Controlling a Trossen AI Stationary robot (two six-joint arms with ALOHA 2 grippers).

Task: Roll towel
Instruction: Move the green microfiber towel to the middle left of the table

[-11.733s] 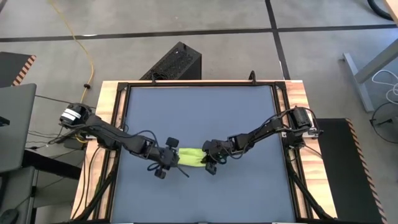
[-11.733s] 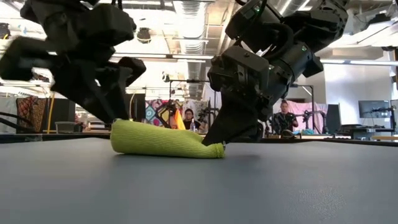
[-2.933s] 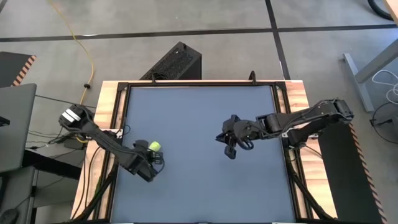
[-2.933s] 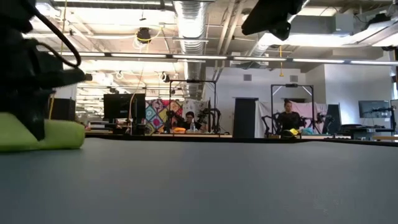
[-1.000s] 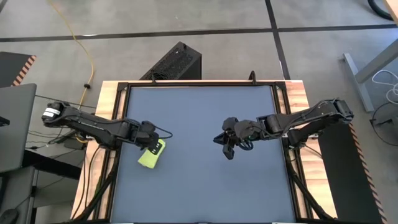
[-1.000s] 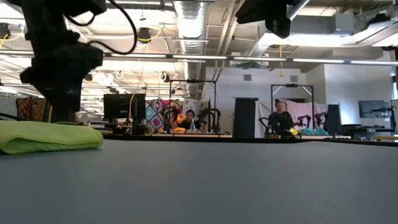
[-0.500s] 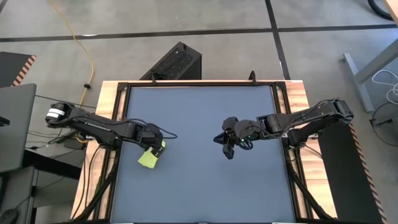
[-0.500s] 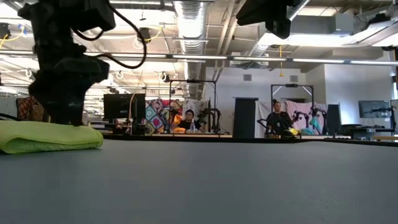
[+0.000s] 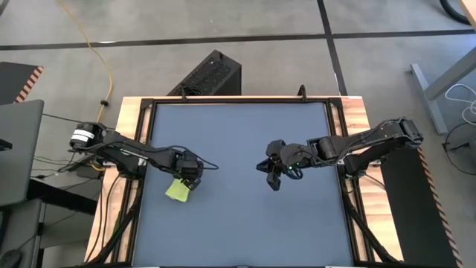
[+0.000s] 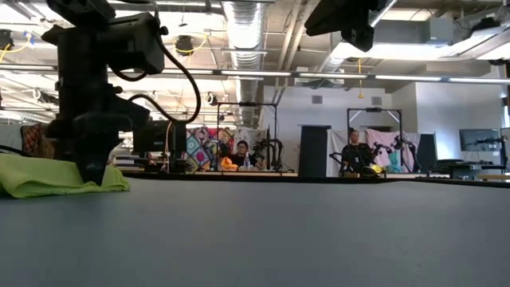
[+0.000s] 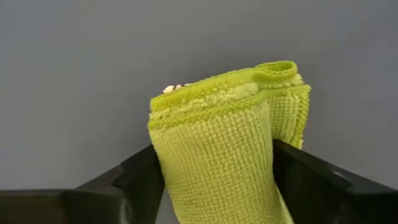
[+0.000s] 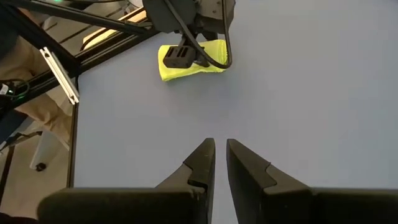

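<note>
The left gripper (image 9: 190, 179) has slid forward over the towel (image 9: 177, 190) since half a second ago, and now its jaws stand open with the folded lime cloth between them, one finger on each side. The towel lies bunched up on the tabletop (image 9: 238, 223), near its left edge. The right gripper (image 9: 271, 181) has barely moved in that half second, hanging mid-table well apart from the towel, jaws nearly closed on nothing.

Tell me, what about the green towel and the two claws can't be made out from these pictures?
- High view: part of the towel is hidden under the left gripper.
- Low view: the picture's edge cuts off the towel's far end; the left arm covers its middle.
- Left wrist view: whether the fingers actually pinch the towel.
- Low view: the right gripper is mostly cropped above.
</note>
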